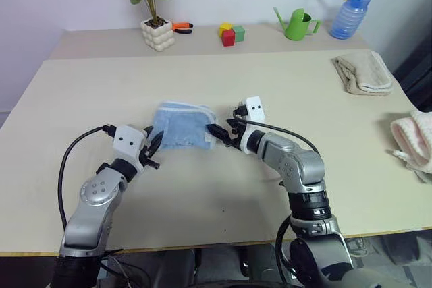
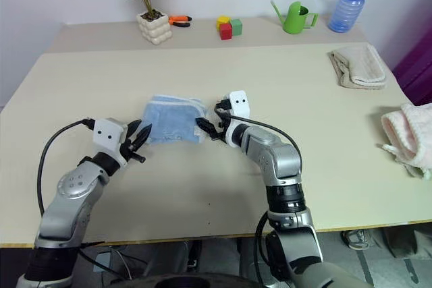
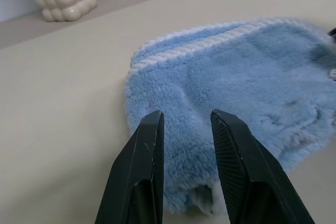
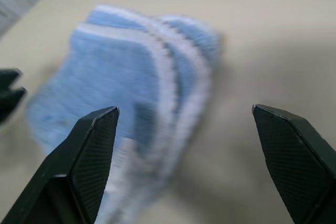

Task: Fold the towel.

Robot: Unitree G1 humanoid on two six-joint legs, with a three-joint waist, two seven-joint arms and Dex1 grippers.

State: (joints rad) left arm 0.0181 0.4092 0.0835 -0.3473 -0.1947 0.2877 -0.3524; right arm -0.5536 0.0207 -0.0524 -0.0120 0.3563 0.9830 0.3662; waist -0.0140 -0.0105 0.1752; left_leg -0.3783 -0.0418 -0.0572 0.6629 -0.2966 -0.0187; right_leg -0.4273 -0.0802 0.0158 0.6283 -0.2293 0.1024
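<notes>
Now folded towel (light blue) between parted left pincer and wide-open right pincer.

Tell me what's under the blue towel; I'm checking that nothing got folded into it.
The towel lies folded in layers on the bare table, nothing sticking out around its edges. Anything between or beneath the layers is covered.

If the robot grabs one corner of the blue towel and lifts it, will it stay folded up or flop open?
It would probably flop open. The blue towel looks like soft, fluffy cloth lying in loose layers with nothing pinning them, so the layers would likely hang down. It also seems light, so a push from a pincer would probably bunch or slide it across the smooth table rather than tip or roll it.
</notes>
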